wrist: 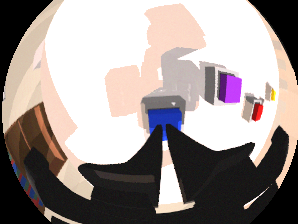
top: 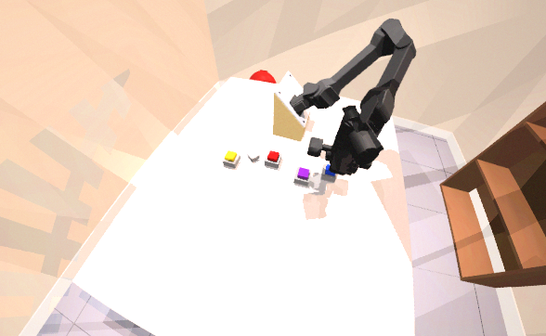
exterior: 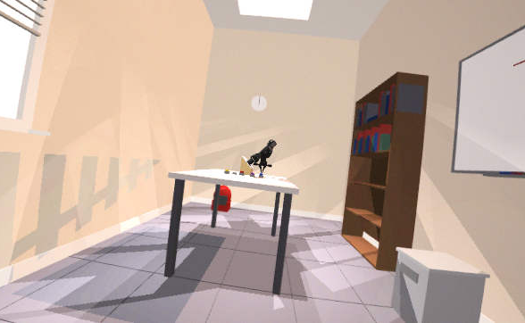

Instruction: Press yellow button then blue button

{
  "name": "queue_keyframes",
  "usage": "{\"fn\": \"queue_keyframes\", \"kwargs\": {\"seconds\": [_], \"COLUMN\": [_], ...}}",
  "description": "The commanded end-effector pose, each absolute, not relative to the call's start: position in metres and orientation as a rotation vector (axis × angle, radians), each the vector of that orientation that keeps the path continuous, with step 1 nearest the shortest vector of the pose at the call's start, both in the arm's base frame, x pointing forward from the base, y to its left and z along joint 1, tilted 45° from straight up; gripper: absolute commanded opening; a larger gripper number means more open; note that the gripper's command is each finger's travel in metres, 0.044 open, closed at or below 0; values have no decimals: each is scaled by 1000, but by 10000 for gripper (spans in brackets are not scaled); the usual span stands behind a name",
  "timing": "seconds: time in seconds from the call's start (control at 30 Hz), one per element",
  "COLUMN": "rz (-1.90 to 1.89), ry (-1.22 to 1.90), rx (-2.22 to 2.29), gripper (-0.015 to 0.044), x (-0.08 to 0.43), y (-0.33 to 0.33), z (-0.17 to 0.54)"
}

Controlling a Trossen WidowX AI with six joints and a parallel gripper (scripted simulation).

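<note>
The yellow button [top: 230, 156] [wrist: 273, 94] stands at the left end of the buttons in the top view, its cap raised on a grey base. The blue button [top: 330, 170] [wrist: 165, 117] is at the right end, partly hidden by the arm in that view. My gripper [wrist: 163, 128] is shut with nothing between its fingers and points down at the blue button. In the wrist view its tips overlap the near part of the blue cap. They are at or just above it; contact and how far the cap is pressed cannot be told.
The purple button [top: 304, 174] [wrist: 230, 88] stands close beside the blue one. The red button [top: 273, 156] [wrist: 257, 112] is farther left, with a small pale block [top: 253, 158] between it and the yellow button. A tan wedge-shaped stand [top: 287, 121] is behind them, by the arm's base.
</note>
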State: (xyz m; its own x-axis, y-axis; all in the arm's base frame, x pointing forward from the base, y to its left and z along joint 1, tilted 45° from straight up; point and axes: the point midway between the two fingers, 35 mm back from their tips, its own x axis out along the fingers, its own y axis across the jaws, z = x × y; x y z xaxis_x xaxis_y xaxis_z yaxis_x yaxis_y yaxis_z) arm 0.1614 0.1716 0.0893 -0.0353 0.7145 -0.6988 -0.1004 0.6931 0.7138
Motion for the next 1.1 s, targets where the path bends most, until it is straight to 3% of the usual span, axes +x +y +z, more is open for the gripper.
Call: {"fn": "queue_keyframes", "kwargs": {"seconds": [0.0,0.97,1.07], "rz": [700,699,698], "ry": [1481,1481,1481], "rx": [538,537,535], "gripper": [20,20,99], "x": [160,161,172], "y": [175,153,152], "z": [82,105,117]}}
